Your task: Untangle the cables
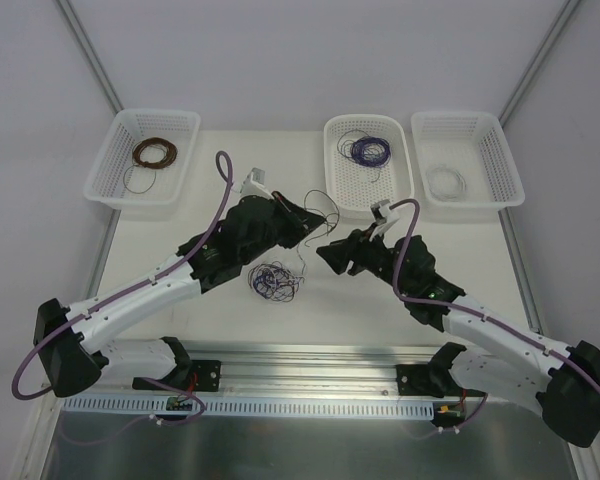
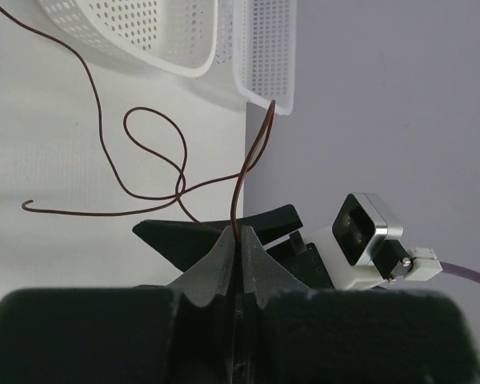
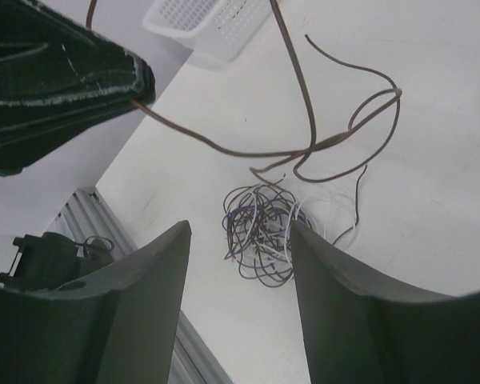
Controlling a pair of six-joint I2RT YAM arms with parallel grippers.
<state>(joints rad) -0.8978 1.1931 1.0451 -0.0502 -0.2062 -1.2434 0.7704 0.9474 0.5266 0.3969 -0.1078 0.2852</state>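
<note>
The cables (image 1: 273, 279) lie as a small knot of purple, brown and white strands on the table between the two arms. One brown wire (image 2: 155, 150) is drawn out of the knot and loops above the table. My left gripper (image 2: 238, 233) is shut on this brown wire, which rises from between its fingertips. In the top view the left gripper (image 1: 309, 217) hangs to the upper right of the knot. My right gripper (image 3: 240, 226) stands open above the knot (image 3: 261, 232), holding nothing. From above, the right gripper (image 1: 324, 255) sits just right of the knot, apart from it.
Three white baskets stand along the far edge: the left basket (image 1: 184, 135) holds a brown coil (image 1: 153, 152), the middle basket (image 1: 332, 160) a purple coil (image 1: 368, 150), the right basket (image 1: 500, 150) a white coil (image 1: 446, 180). A metal rail (image 1: 310, 375) runs along the near edge.
</note>
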